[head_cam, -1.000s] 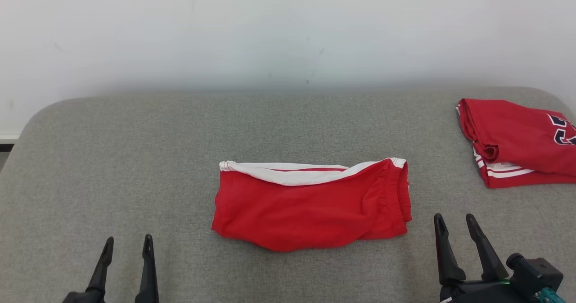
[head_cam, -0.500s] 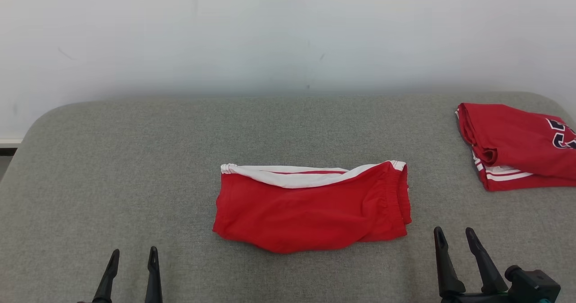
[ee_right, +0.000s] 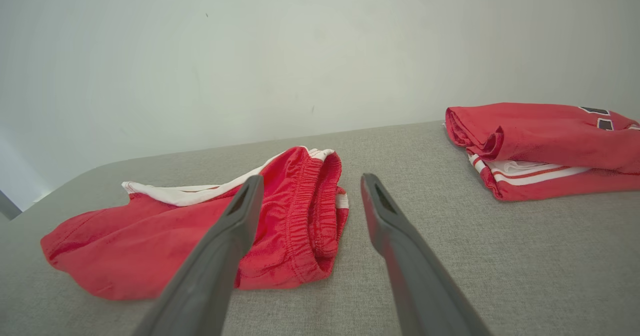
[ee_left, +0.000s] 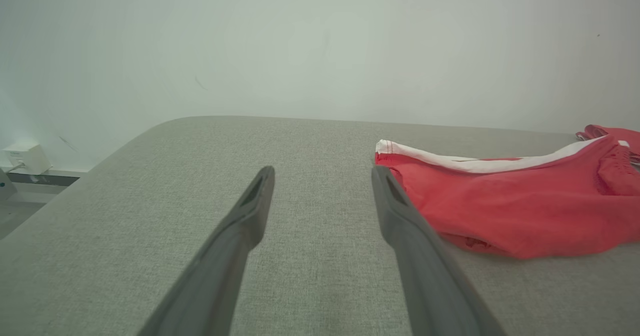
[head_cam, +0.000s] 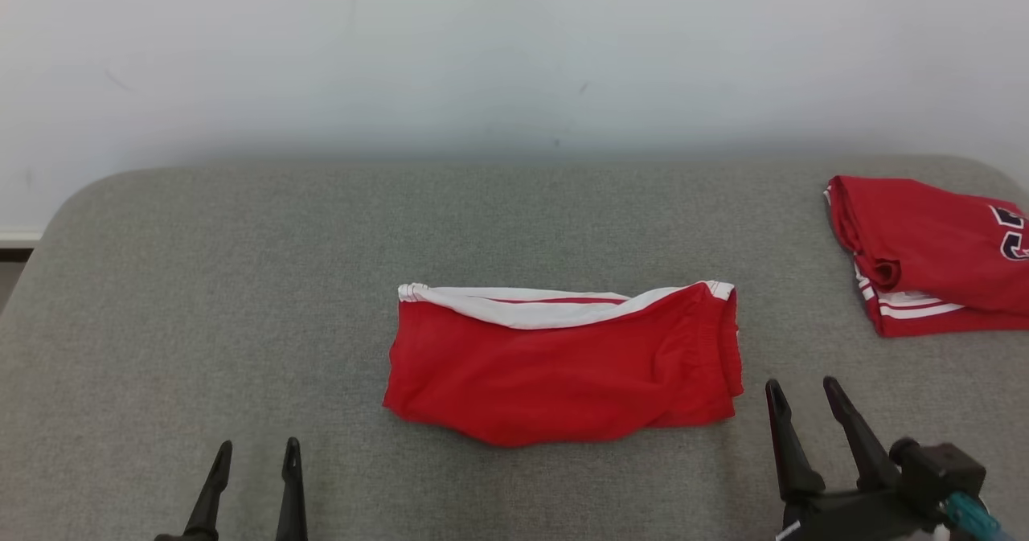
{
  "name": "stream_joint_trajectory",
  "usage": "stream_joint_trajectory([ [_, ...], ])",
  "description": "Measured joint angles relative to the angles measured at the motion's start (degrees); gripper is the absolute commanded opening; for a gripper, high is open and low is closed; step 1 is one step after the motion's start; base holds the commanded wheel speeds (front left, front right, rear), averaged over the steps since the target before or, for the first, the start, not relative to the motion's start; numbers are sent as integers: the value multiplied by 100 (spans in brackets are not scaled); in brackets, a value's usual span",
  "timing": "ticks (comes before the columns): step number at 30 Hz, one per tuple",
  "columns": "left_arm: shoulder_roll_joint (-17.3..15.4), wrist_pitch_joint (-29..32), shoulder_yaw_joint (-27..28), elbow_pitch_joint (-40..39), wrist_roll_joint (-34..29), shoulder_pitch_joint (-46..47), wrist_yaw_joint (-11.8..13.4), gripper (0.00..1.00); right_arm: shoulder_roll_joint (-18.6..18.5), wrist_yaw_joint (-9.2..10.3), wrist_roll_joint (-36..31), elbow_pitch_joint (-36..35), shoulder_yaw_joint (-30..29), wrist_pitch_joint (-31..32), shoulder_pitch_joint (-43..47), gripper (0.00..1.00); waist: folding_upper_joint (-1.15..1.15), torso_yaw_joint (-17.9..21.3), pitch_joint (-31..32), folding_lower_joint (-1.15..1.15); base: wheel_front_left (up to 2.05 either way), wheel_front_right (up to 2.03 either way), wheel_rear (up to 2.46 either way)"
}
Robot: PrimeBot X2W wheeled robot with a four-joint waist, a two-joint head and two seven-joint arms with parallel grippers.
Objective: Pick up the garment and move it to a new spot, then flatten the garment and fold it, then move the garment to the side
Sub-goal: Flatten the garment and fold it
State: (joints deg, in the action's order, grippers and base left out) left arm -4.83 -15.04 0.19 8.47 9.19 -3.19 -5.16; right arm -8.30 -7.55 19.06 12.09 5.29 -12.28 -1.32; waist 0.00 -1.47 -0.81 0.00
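The garment (head_cam: 563, 364), red shorts with white trim folded into a rectangle, lies in the middle of the grey padded table (head_cam: 241, 268). Its elastic waistband is at its right end. In the left wrist view the garment (ee_left: 510, 211) lies to the right of my fingers; the right wrist view has the garment (ee_right: 200, 236) left of centre. My left gripper (head_cam: 257, 448) stands open near the front edge, left of the shorts and apart from them. Just off the waistband end, my right gripper (head_cam: 802, 387) is open and holds nothing.
A second folded red garment (head_cam: 932, 256) with white stripes and dark lettering lies at the table's back right; the right wrist view shows this folded red garment (ee_right: 545, 146) too. A white wall (head_cam: 514, 59) stands behind the table. A small white box (ee_left: 27, 157) sits low on the wall at left.
The head camera has shifted slightly. My left gripper has barely moved. My right gripper has moved a little up and left, nearer the waistband end.
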Motion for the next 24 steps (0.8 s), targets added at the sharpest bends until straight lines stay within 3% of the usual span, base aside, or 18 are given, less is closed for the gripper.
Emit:
stream_joint_trajectory([
  [8,102,0,-199,36,-45,198,-87,100,-132,0,-241,673,-21,347,-937,100,0,-212,-250,0,0,0,0],
  [14,142,0,-311,127,-38,365,-120,100,-169,0,-330,1571,-122,569,-1667,100,1,-433,-456,1,0,0,0],
  [24,177,0,-342,212,0,583,-141,100,-46,0,-454,3036,-420,443,-2248,100,1,-728,-733,1,0,0,0],
])
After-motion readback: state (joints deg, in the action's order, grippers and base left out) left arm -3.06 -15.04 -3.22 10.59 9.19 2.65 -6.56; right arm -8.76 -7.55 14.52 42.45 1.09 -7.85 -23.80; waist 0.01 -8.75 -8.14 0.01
